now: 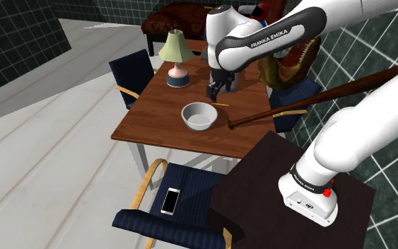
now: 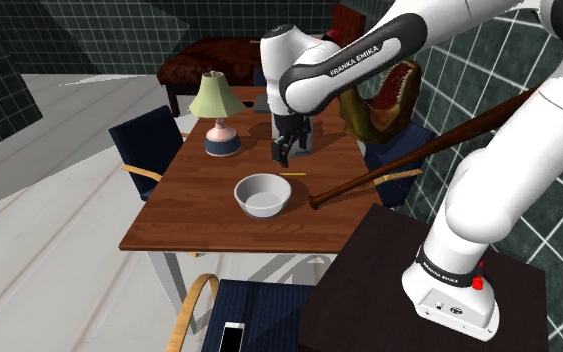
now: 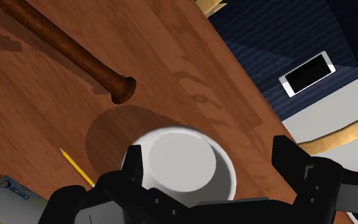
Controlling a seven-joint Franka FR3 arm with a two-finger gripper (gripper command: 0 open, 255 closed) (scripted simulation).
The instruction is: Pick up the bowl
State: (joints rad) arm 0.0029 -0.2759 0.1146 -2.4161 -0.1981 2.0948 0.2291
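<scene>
A pale grey bowl (image 1: 199, 115) (image 2: 262, 195) stands upright on the brown wooden table (image 1: 153, 122) (image 2: 187, 212), near the middle. My black gripper (image 1: 213, 90) (image 2: 283, 152) hangs a little above the table just beyond the bowl's far rim, pointing down. In the wrist view the bowl (image 3: 184, 159) lies below and ahead of the gripper (image 3: 212, 167), whose fingers (image 3: 133, 167) stand wide apart and touch nothing. The gripper is open and holds nothing.
A dark wooden bat (image 1: 317, 95) (image 2: 419, 155) (image 3: 63, 51) lies close beside the bowl. A yellow pencil (image 1: 220, 105) (image 3: 75, 164) lies under the gripper. A lamp (image 1: 177, 60) (image 2: 218, 115) stands at the far side. A phone (image 1: 170, 200) (image 3: 308, 72) rests on a blue chair.
</scene>
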